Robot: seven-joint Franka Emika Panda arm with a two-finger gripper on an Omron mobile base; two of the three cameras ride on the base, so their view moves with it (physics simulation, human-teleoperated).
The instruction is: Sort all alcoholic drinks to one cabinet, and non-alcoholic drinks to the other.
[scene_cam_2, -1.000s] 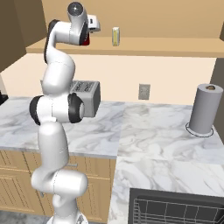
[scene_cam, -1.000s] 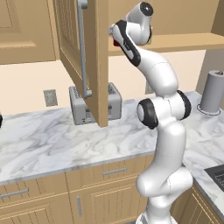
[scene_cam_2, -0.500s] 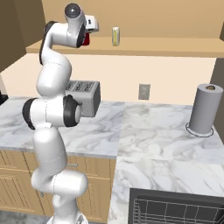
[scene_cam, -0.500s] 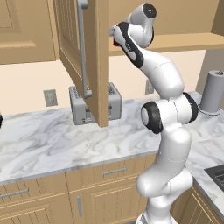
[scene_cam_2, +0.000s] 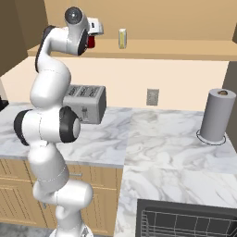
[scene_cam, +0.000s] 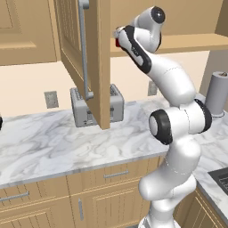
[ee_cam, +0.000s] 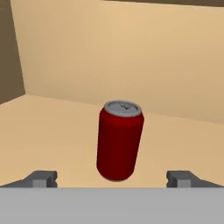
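Since the earlier frame the arm's elbow has swung outward, while the red can [ee_cam: 120, 141] keeps its place on the cabinet [scene_cam: 187, 42] floor. Gripper [ee_cam: 113, 178] jaws stand spread wide, one fingertip [ee_cam: 41, 178] at each side of the can, apparently without contact. Can upright, near the floor's front edge, well clear of the back wall. A pale carton-like item [scene_cam_2: 122, 38], too small to identify, stands farther along the same floor. Toaster [scene_cam_2: 86, 103] on the counter [scene_cam_2: 166, 152] below.
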